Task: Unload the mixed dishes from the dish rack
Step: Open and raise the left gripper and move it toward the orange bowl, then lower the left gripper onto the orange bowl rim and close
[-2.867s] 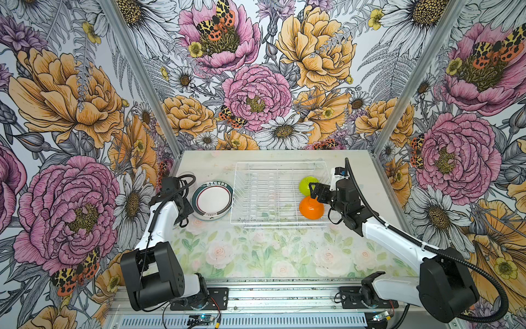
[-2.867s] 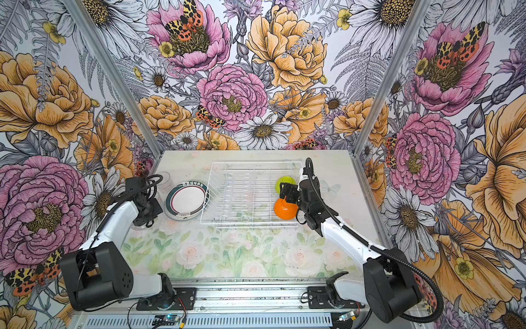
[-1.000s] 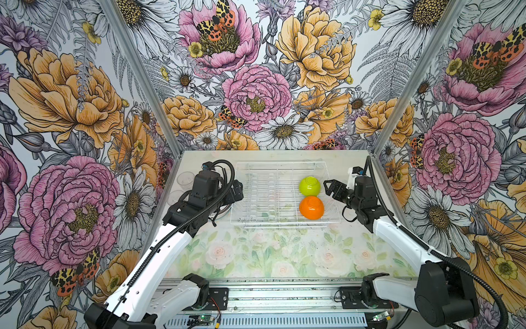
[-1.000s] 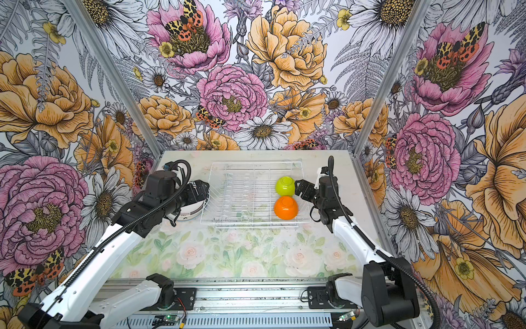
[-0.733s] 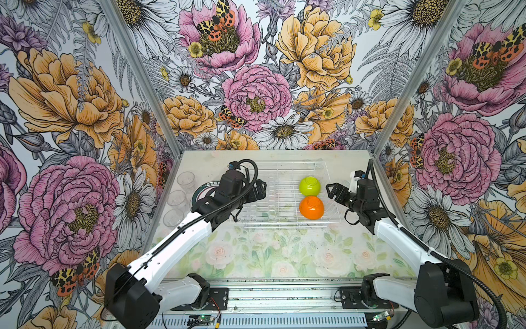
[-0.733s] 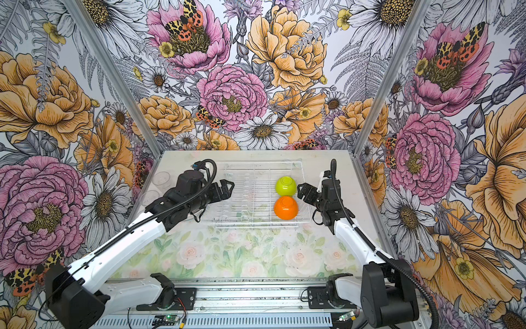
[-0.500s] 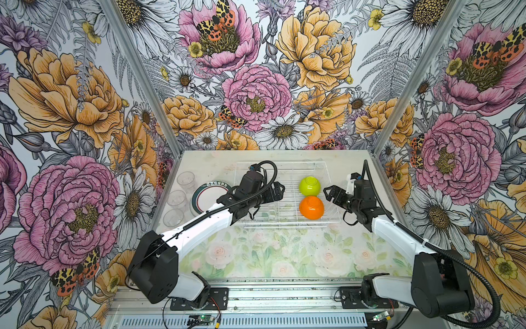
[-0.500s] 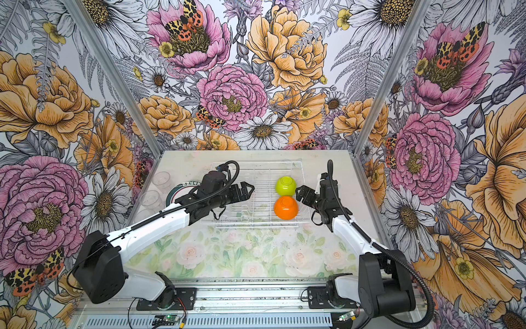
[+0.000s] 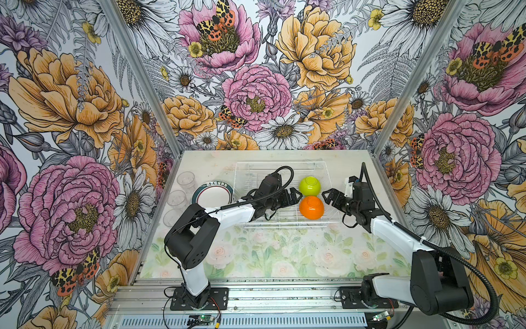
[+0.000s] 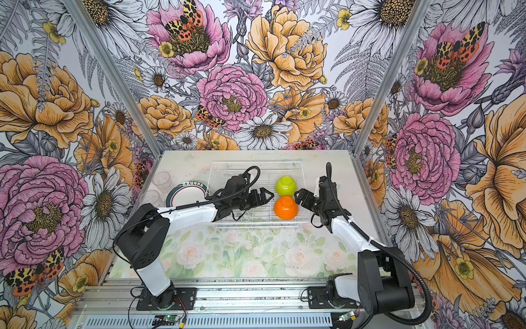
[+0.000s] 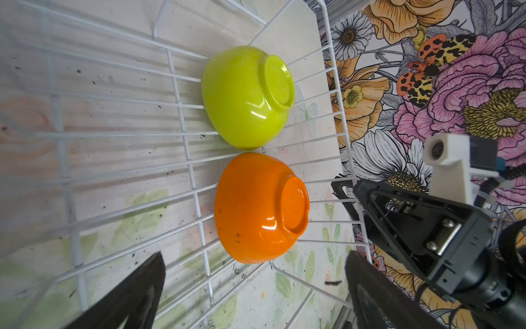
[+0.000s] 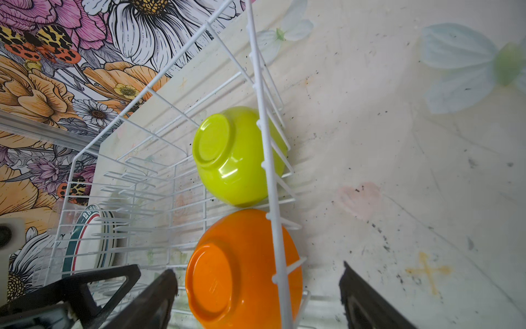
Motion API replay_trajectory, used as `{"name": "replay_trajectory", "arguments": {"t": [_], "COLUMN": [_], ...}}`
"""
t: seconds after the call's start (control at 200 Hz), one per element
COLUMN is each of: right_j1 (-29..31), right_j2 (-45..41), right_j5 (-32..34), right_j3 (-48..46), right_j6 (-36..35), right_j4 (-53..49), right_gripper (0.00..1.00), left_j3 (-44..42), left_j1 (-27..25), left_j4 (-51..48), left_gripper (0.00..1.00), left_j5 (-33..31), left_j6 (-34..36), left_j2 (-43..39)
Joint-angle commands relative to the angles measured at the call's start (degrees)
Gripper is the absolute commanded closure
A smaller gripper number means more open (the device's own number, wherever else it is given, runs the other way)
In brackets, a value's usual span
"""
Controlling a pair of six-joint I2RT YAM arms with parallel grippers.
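Observation:
The white wire dish rack [image 9: 284, 225] [image 10: 256, 225] lies mid-table. At its right end two bowls rest upside down, side by side: a lime-green bowl [image 9: 309, 185] [image 10: 285, 185] [image 11: 244, 96] [image 12: 227, 159] and an orange bowl [image 9: 311, 207] [image 10: 286, 208] [image 11: 256, 208] [image 12: 236, 270]. My left gripper [image 9: 296, 198] [image 10: 269, 197] [image 11: 254, 273] is open inside the rack, just left of the orange bowl and not touching it. Outside the rack's right wall, level with the orange bowl, my right gripper [image 9: 327, 198] [image 10: 299, 198] [image 12: 257, 284] stands open and holds nothing.
A white plate with a teal-and-red rim [image 9: 213, 193] [image 10: 186, 195] [image 12: 85, 242] lies on the table left of the rack. Three clear tumblers [image 9: 176, 198] stand along the left wall. Upright prongs fill the rack's left half. The cell walls close in on three sides.
My left arm has swung from the plate at the left across the rack to the orange bowl. The right gripper has drawn back a little from the bowls. The bowls have not moved.

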Motion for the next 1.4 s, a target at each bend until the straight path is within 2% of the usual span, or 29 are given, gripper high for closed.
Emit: {"name": "replay_trajectory", "arguments": {"t": [0.0, 0.165, 0.47, 0.756, 1.126, 1.296, 1.396], "right_j1": [-0.4, -0.3, -0.2, -0.2, -0.2, -0.1, -0.1], "right_j2": [-0.1, -0.3, -0.3, -0.3, -0.5, -0.2, -0.3], "right_j5": [-0.8, -1.2, -1.0, -1.0, -0.8, -0.6, -0.5], "right_j3": [-0.8, -1.1, -1.5, -2.1, -2.2, -2.2, -2.2], "right_j6": [0.7, 1.4, 1.1, 1.0, 1.0, 1.0, 0.9], "right_j4": [0.7, 1.4, 1.6, 2.1, 2.1, 2.1, 2.0], "right_gripper": [0.09, 0.09, 0.10, 0.10, 0.10, 0.10, 0.10], "left_j3": [0.4, 0.8, 1.6, 4.0, 4.4, 4.3, 4.3], "left_j1": [-0.6, -2.1, -2.7, -3.6, -4.2, -4.1, -4.2], "left_j4": [7.3, 9.3, 15.4, 17.2, 20.2, 25.0, 27.1], "left_gripper": [0.01, 0.01, 0.01, 0.01, 0.02, 0.01, 0.08], "left_j5": [3.5, 3.9, 9.2, 11.0, 8.5, 9.3, 10.1], "left_j6": [-3.9, -6.1, -13.2, -15.9, -17.7, -20.0, -20.8], "left_j2": [1.5, 5.7, 11.6, 15.4, 15.0, 15.6, 15.9]}}
